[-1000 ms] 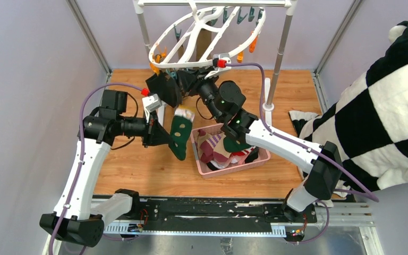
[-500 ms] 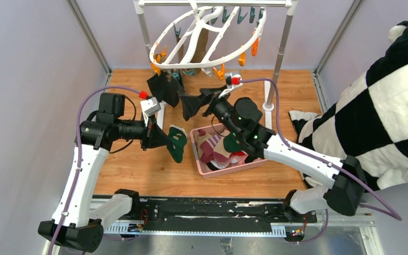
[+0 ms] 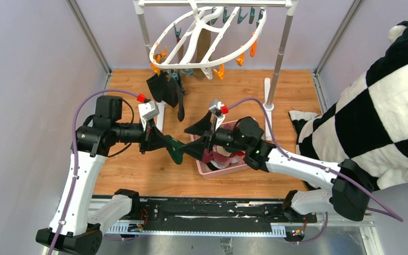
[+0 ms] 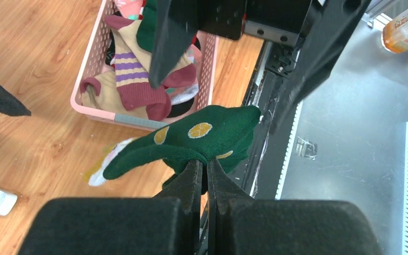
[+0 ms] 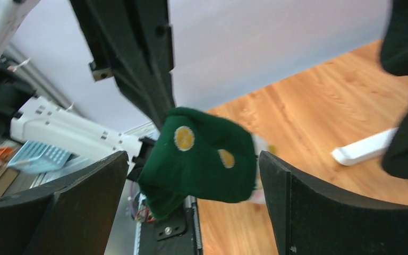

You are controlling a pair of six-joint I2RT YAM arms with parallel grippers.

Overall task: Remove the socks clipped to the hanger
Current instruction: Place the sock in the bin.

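Your left gripper (image 4: 204, 166) is pinched together on a green sock (image 4: 191, 137), a soft knit with yellow dots and a pale toe. The sock droops from the fingertips at the centre of the top view, just left of the basket (image 3: 232, 169).

Your right gripper (image 5: 191, 159) stands wide apart. In its wrist view the sock shows between the flat black fingers (image 5: 79, 207); you cannot tell whether they touch it.

The basket is pink slotted plastic, rectangular, and piled with socks (image 4: 125, 64): ribbed beige with purple stripes, maroon cuffs, some pink.

The hanger (image 3: 208, 64) is a white plastic oval with curved crossbars and small orange and teal clips. It hangs tilted at the top centre of the top view. Black socks (image 3: 164, 87) dangle limp below its lower-left rim; which clips hold them cannot be made out.

The table (image 3: 133, 175) is wood-grain. A plush black-and-white checked cloth (image 3: 388, 106) fills the right edge.
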